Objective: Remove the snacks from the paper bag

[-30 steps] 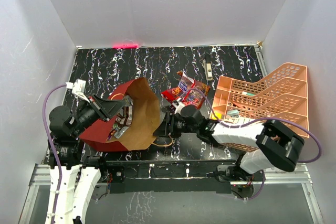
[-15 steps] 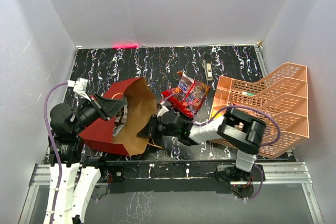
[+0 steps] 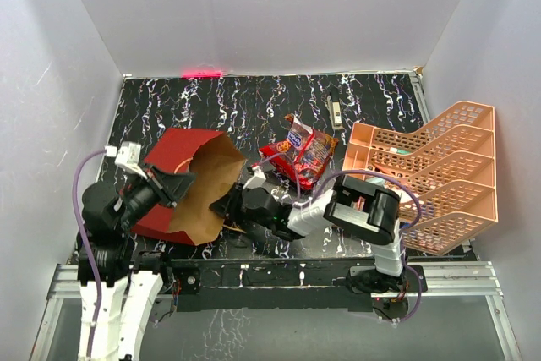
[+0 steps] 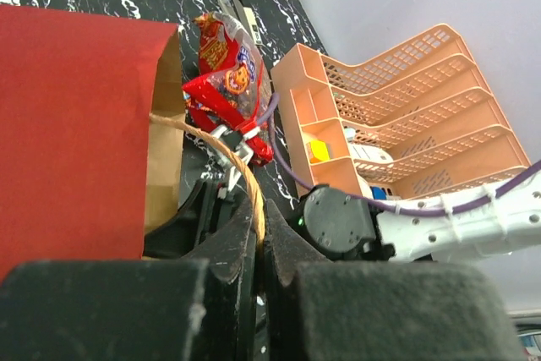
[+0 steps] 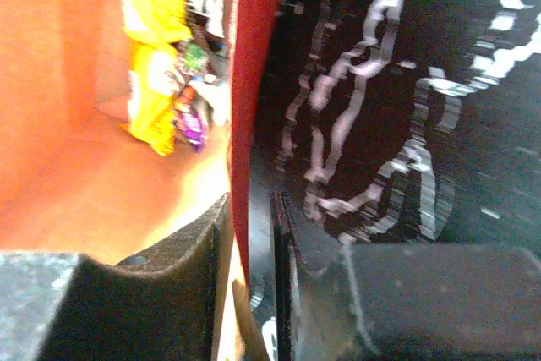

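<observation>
In the last sec my right end effector [image 5: 252,251] slid in partly open around the paper bag [image 3: 173,156] wall, left end effector [image 4: 258,243] clamped on its cord handle [image 4: 228,154], w/ yellow, purple snacks [image 5: 152,48] not yet out.

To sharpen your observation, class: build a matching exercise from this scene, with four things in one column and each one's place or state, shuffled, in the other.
1 left gripper
2 right gripper
3 yellow packet
4 red chip bags

A inside the paper bag
B on the table, outside the bag
C shut on the cord handle
D partly open around the paper bag's wall

Pairs: 1-C, 2-D, 3-A, 4-B
</observation>
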{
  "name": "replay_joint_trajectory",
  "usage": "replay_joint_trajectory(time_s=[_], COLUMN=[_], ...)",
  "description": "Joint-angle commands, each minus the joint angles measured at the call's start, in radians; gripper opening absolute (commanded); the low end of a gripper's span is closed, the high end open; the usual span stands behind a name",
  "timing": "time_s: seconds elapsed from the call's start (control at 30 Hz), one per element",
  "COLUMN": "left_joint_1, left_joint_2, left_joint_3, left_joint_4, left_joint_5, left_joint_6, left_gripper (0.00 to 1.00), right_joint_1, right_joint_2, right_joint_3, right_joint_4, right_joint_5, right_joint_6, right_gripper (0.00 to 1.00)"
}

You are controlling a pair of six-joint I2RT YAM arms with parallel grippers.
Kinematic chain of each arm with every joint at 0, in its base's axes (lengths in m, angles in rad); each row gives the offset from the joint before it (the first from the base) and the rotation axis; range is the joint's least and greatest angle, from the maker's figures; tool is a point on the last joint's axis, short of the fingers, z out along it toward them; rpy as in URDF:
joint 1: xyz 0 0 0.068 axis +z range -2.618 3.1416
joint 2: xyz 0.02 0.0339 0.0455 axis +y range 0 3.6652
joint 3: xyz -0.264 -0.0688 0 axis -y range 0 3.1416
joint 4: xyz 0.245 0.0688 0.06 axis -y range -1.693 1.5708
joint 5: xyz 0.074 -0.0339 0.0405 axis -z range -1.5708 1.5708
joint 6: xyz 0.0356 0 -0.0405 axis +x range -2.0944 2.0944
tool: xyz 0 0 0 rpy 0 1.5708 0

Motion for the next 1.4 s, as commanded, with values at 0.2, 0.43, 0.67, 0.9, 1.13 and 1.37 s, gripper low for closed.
replay_joint_trajectory(time_s=[0.2,0.43,0.67,0.9,1.13,1.37], left_joint_1=[-0.004,-0.004,-0.004,-0.004,-0.005,-0.01], left_joint_2=[-0.238,-0.132,-0.095,-0.053,-0.044,-0.052], left_joint_3=[-0.047,0.005,-0.031,-0.012,-0.02,-0.029], left_joint_4=[-0.134,-0.104,0.014,0.121,0.17,0.139], left_joint_5=[-0.071,-0.069,-0.049,-0.007,0.008,-0.006], left_joint_6=[-0.009,0.034,0.03,-0.061,-0.143,-0.143], left_gripper=[0.0,0.0,0.0,0.0,0.0,0.0], right_joint_1=[-0.035,-0.03,0.059,0.08,0.073,0.021], right_joint_2=[-0.399,-0.633,-0.545,-0.324,-0.058,0.108], right_joint_3=[-0.133,-0.209,-0.129,-0.039,0.168,0.324], right_joint_4=[-0.356,-0.425,-0.277,-0.124,-0.161,-0.216], right_joint_5=[-0.012,0.001,0.028,0.115,0.168,0.238], right_joint_6=[-0.376,-0.372,-0.316,-0.218,-0.155,-0.158], right_gripper=[0.59,0.67,0.64,0.58,0.55,0.54])
